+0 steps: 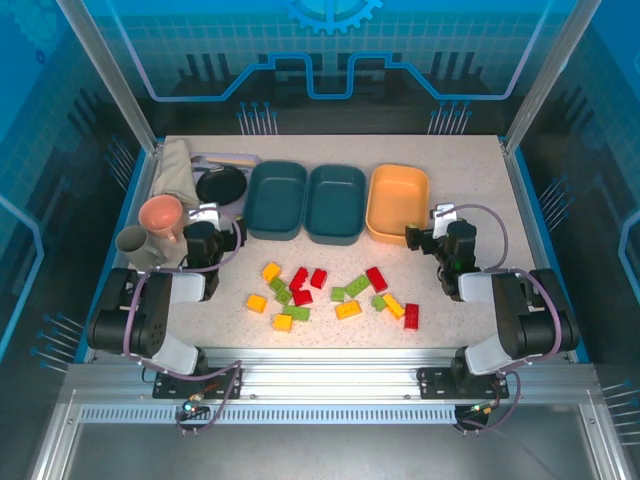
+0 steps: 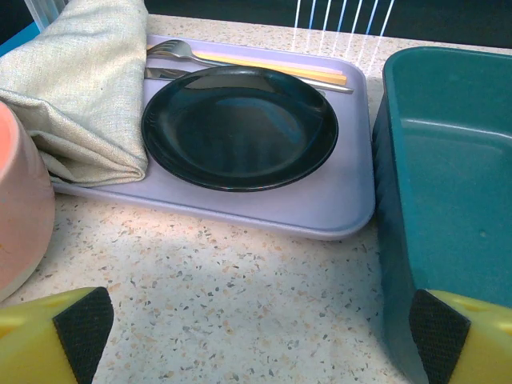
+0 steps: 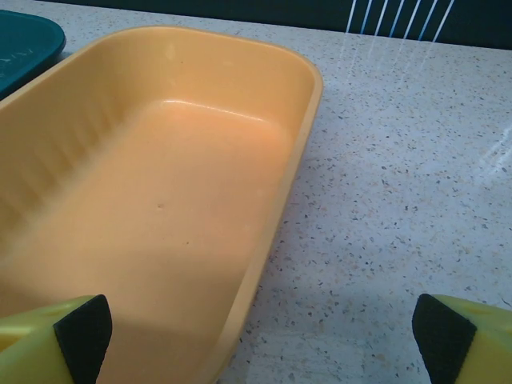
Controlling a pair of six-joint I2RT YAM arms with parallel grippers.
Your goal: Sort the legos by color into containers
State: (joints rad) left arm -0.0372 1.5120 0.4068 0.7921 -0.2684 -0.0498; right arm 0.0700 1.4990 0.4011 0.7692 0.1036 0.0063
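Left fingers [image 2: 80, 330] and right fingers [image 3: 80, 334] both spread wide, holding nothing, aimed at the tray with the black plate and the orange-yellow bin [image 3: 160, 208]; the legos [image 1: 357, 284] lie scattered on the worktop [image 1: 470, 180] behind them, toward the bases, midway between both arms

2 black arms [image 1: 150, 312]; yellow, black-padded fingers [image 2: 32, 346]

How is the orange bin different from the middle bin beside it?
Colour: the orange bin is orange-yellow, the middle bin dark teal.
Place: the orange bin ends the row on the right; the middle bin sits between it and the left bin, also teal.
Shared: the same rounded-rectangle shape and size, and both are empty.
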